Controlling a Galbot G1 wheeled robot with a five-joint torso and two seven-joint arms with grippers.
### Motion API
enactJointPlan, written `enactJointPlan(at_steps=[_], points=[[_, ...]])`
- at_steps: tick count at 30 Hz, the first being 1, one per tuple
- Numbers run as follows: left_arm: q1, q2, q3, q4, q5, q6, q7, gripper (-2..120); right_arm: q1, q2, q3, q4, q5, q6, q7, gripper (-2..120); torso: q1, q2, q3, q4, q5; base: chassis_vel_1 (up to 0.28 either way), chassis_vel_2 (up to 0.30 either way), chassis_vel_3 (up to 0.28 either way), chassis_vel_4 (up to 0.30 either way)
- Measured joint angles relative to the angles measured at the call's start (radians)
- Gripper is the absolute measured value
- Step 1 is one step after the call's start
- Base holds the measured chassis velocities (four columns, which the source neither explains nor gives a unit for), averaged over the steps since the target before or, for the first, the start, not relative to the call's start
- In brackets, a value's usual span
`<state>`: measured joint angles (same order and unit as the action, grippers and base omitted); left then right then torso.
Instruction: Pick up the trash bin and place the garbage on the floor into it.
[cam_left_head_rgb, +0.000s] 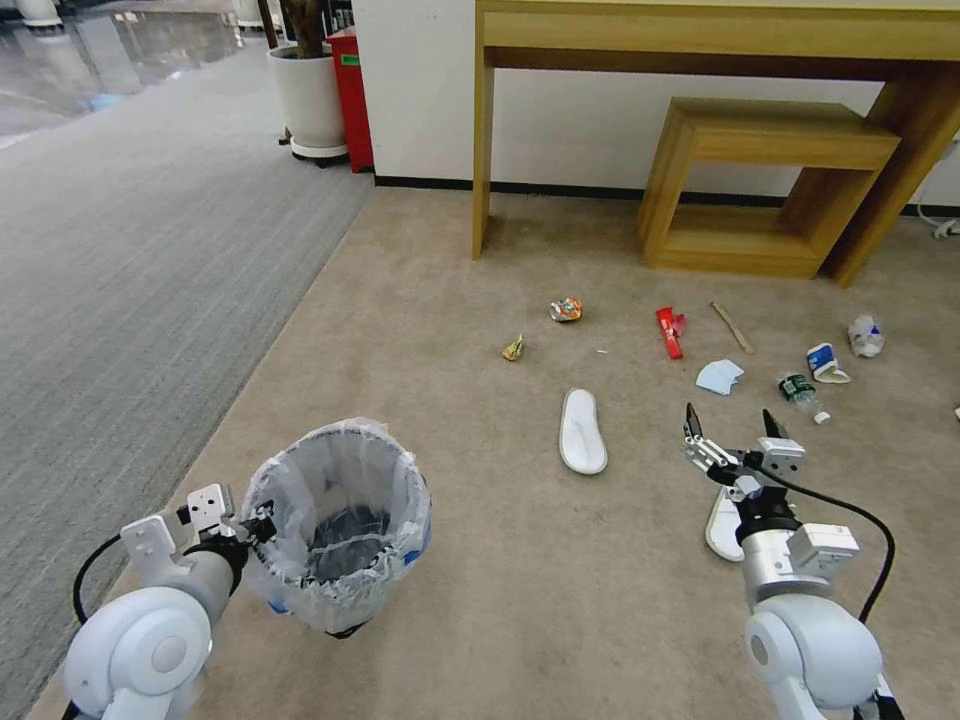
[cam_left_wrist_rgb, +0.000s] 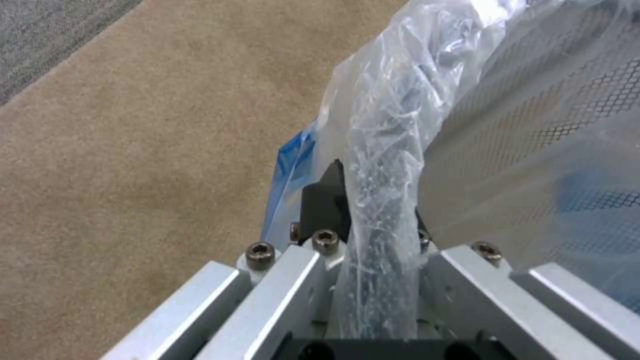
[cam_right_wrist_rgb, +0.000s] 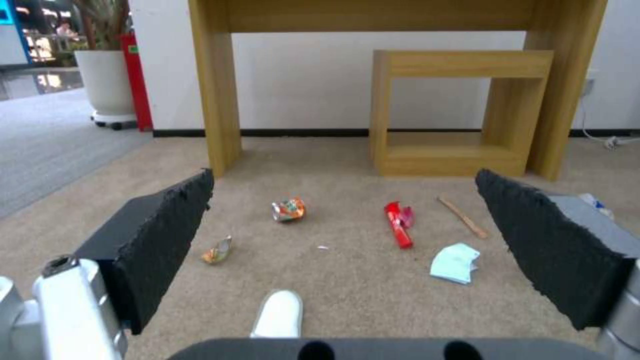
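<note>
trash bin (cam_left_head_rgb: 338, 525), rim hidden in left hand (cam_left_head_rgb: 262, 524)

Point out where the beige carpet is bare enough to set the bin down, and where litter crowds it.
Bare carpet lies between the bag-lined black trash bin, gripped at its rim by the left gripper, and the long white slipper. Crowded: right of that slipper, around the red wrapper, blue mask and open right gripper.
</note>
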<state>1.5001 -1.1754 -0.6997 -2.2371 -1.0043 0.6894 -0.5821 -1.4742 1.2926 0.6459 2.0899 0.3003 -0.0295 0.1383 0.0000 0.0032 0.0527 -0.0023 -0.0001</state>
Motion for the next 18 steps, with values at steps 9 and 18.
enactJointPlan(at_steps=[9,18], points=[[0.002,0.000,-0.002,-0.003,0.000,0.000,0.001,1,-0.002,0.001,0.001,0.002,-0.001,0.004,-0.001,100,0.000,0.000,0.000,0.0000,0.0001,-0.111,-0.100,0.095,0.102],[0.005,-0.002,-0.003,-0.005,0.000,-0.001,0.001,1,-0.005,0.001,0.001,0.003,-0.005,0.009,-0.001,100,0.000,0.000,0.000,-0.0002,0.0002,-0.213,-0.212,0.211,0.213]])
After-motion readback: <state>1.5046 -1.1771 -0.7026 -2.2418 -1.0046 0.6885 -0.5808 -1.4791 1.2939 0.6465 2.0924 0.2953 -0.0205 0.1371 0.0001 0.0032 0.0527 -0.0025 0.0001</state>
